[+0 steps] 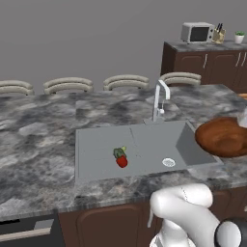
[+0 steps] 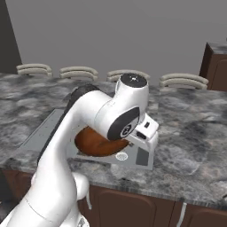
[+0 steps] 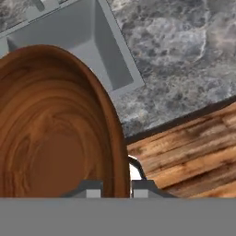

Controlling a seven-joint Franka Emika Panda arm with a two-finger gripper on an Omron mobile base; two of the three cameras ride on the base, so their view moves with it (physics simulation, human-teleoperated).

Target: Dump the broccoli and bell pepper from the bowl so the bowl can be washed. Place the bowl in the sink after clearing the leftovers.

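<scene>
We see the bowl (image 1: 223,137) tipped over the right end of the sink (image 1: 96,144), its hollow showing bare wood in the hand view, and in that same view the gripper (image 3: 116,189) has its 2 jaws pinching the bowl's rim between them. The broccoli (image 1: 118,152) and the bell pepper (image 1: 122,161) lie touching each other on the sink's drainboard, left of the drain (image 1: 168,162) and well apart from the bowl. Behind the basin we find the faucet (image 1: 160,99) rising from the marbled counter (image 1: 38,130), with 4 chair backs (image 1: 67,85) lined up beyond its far edge.
</scene>
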